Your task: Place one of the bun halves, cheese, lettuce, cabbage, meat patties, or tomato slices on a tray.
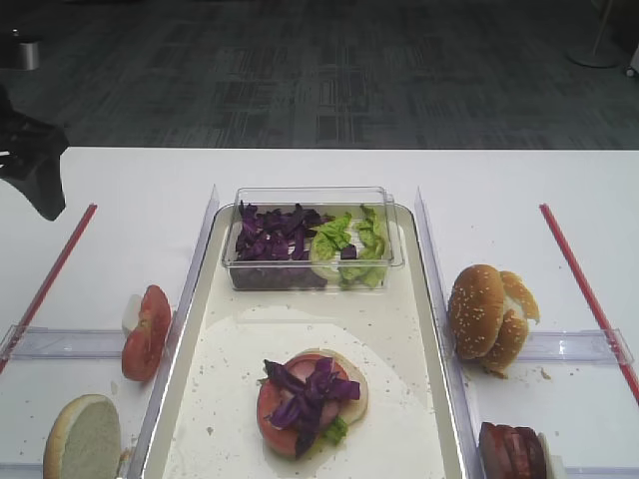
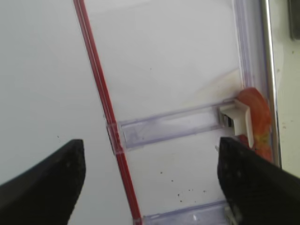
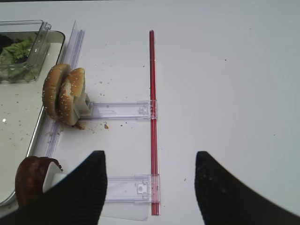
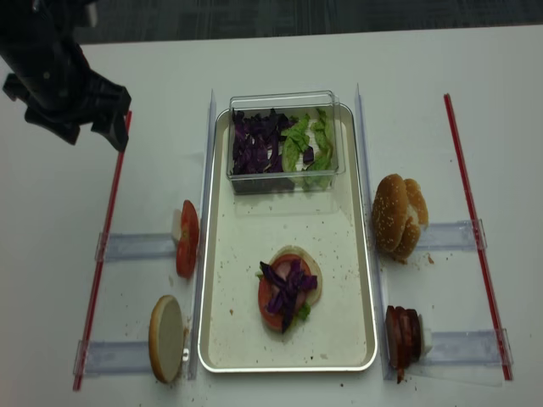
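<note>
Here, the tray [image 4: 216, 339] lies at the centre of the white counter [image 4: 475, 76]. On its floor rests a pale bun half [image 4: 310, 280] topped by a tomato slice [image 4: 271, 298], purple cabbage [image 4: 288, 284] and a scrap of lettuce [image 4: 304, 312]. A clear tub [image 4: 284, 100] at the tray's far end holds more cabbage and lettuce. Left of the tray, tomato slices [image 4: 187, 238] and a cut bun half [image 4: 166, 337] stand on edge; right of it stand sesame bun halves [image 4: 393, 215] and meat patties [image 4: 403, 337]. The left tool [image 2: 150, 173] hovers over the counter near the tomato slices, spread wide and empty. The right tool [image 3: 150, 180] is likewise spread, holding nothing, above a red strip [image 3: 153, 117].
</note>
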You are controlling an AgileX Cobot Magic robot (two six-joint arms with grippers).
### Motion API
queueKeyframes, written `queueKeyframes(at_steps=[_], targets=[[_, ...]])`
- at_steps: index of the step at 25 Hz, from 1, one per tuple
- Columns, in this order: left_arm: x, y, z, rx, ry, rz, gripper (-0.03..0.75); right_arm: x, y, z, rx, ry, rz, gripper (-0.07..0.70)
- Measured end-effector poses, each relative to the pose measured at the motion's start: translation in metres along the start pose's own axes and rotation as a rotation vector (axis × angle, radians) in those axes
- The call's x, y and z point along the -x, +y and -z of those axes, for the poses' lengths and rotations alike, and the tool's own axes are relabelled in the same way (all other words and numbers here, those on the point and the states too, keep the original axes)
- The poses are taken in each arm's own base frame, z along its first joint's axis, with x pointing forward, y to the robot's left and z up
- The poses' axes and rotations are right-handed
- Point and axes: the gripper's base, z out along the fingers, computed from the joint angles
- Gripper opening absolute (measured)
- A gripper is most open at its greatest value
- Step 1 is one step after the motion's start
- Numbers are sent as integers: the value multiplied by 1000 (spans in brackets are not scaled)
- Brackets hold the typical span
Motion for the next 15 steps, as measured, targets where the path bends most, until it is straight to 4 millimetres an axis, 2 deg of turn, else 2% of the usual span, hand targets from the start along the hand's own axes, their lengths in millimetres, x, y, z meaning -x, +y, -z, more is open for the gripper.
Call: queueKeyframes(at_steps=[7, 15], targets=[[-43, -8, 15, 0, 0, 14, 534, 0, 0, 0, 0, 0, -5, 445], [-110, -20, 44, 12, -79, 22, 534, 0, 0, 0, 0, 0, 0, 445]])
